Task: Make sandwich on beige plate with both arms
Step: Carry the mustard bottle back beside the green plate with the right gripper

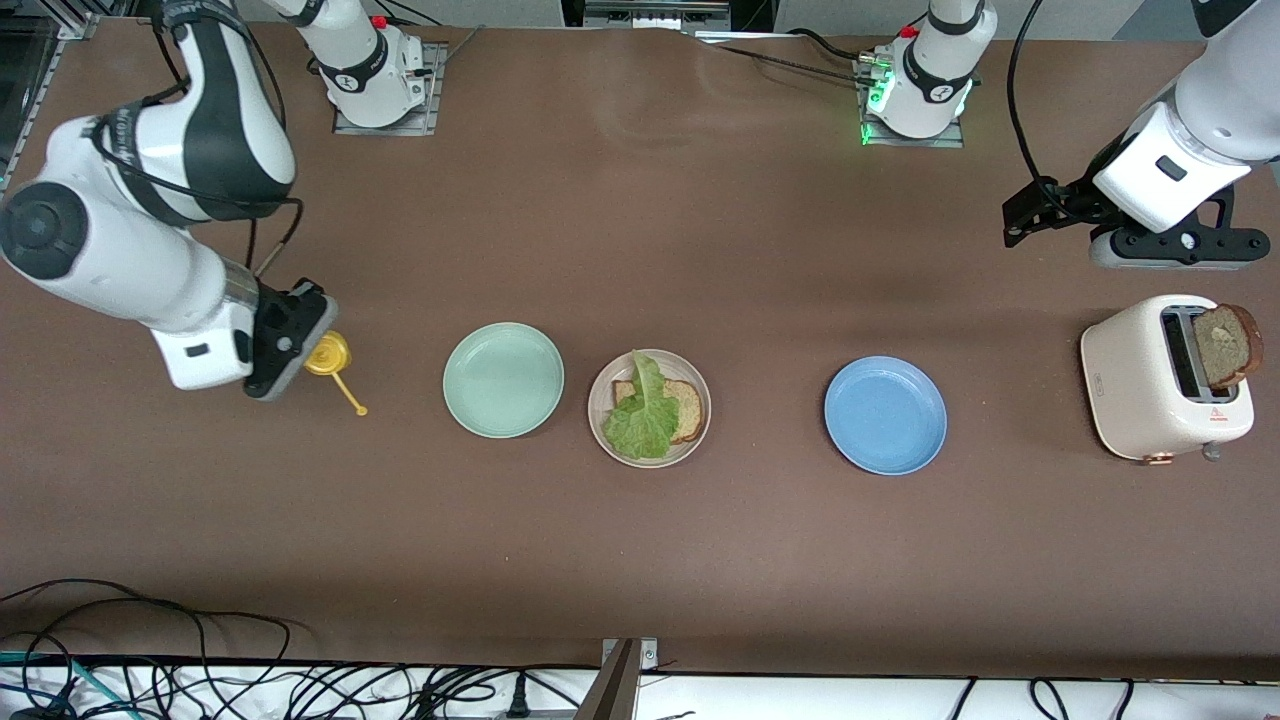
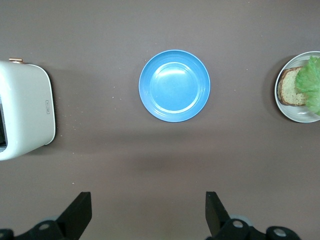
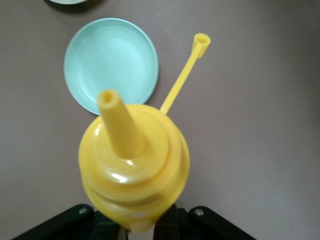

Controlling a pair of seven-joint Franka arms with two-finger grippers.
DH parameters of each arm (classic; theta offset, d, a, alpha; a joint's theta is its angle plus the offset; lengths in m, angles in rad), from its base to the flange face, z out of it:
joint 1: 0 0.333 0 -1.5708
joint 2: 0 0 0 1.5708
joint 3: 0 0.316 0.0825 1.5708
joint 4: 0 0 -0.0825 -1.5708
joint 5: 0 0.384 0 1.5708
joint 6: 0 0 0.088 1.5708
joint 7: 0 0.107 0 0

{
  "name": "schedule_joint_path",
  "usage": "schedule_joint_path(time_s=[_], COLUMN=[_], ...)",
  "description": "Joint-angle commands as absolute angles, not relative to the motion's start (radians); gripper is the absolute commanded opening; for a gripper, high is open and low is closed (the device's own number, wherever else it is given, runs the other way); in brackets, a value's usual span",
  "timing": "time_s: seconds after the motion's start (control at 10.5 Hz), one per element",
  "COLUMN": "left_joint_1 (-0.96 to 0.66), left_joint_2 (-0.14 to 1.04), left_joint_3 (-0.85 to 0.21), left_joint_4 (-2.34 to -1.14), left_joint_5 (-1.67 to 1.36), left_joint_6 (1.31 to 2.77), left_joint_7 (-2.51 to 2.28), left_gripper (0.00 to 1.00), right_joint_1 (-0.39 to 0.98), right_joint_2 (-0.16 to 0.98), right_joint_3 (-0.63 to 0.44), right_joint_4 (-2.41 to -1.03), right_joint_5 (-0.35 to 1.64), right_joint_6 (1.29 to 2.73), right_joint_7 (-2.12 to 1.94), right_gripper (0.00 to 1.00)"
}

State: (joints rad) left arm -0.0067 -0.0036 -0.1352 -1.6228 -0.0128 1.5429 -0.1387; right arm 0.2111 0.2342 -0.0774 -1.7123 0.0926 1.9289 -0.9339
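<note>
At the counter [image 1: 640,560], we find the sandwich half built: on the beige plate [image 1: 600,392] lies one bread slice [image 1: 688,408] with a ruffled lettuce leaf [image 1: 642,415] draped over most of it. The second slice [image 1: 1226,346] stands in the slot of the cream toaster [image 1: 1140,395] at the left arm's end of the counter. A mint-green plate [image 1: 503,379] sits just beside the beige plate toward the right arm's end, and a blue plate [image 1: 885,414] lies toward the toaster, apart from both.

The right gripper [image 1: 292,340] is closed narrowly around a yellow squeeze bottle [image 3: 134,170], which it holds near the right arm's end of the counter, its tethered cap [image 3: 201,44] dangling on a thin strap toward the mint-green plate. The left gripper [image 2: 147,215] hangs with its fingers spread wide and empty, high over the bare counter between the toaster and the blue plate.

We judge the sauce step to be in hand, with the top slice yet to come. The risks we see: the bottle is gripped low on its body, so a squeeze or tilt could let it slip or squirt onto the mint-green plate nearby; the loose cap could drag across the counter; and the leaf, lying unpinned, could slide off the bread when the toaster slice is laid down.
</note>
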Motion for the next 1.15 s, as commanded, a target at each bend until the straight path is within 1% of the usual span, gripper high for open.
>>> schedule_joint_path(time_s=[0.0, 0.19, 0.57, 0.86, 1.05], left_joint_1=[-0.008, -0.014, -0.014, -0.015, -0.002], left_joint_2=[-0.005, 0.002, 0.003, 0.024, 0.038], left_joint_3=[-0.138, -0.138, -0.138, -0.143, -0.147], left_joint_4=[-1.615, -1.615, -1.615, -1.620, -1.612], left_joint_5=[-0.031, -0.021, -0.020, 0.030, 0.041], left_joint_6=[1.531, 1.531, 1.531, 1.520, 1.503], left_joint_7=[-0.126, -0.126, -0.126, -0.123, -0.120], left_gripper=[1.00, 1.00, 1.00, 1.00, 1.00], right_joint_1=[0.167, 0.141, 0.120, 0.115, 0.115], right_joint_2=[0.155, 0.155, 0.156, 0.181, 0.218], right_joint_3=[-0.083, -0.081, -0.078, -0.068, -0.045], right_joint_4=[-1.838, -1.890, -2.069, -2.135, -2.154], right_joint_5=[0.110, 0.118, 0.244, 0.297, 0.366], right_joint_6=[2.064, 2.153, 2.403, 2.497, 2.554], right_joint_7=[-1.000, -1.000, -1.087, -1.109, -1.149], right_gripper=[0.00, 0.00, 0.00, 0.00, 0.00])
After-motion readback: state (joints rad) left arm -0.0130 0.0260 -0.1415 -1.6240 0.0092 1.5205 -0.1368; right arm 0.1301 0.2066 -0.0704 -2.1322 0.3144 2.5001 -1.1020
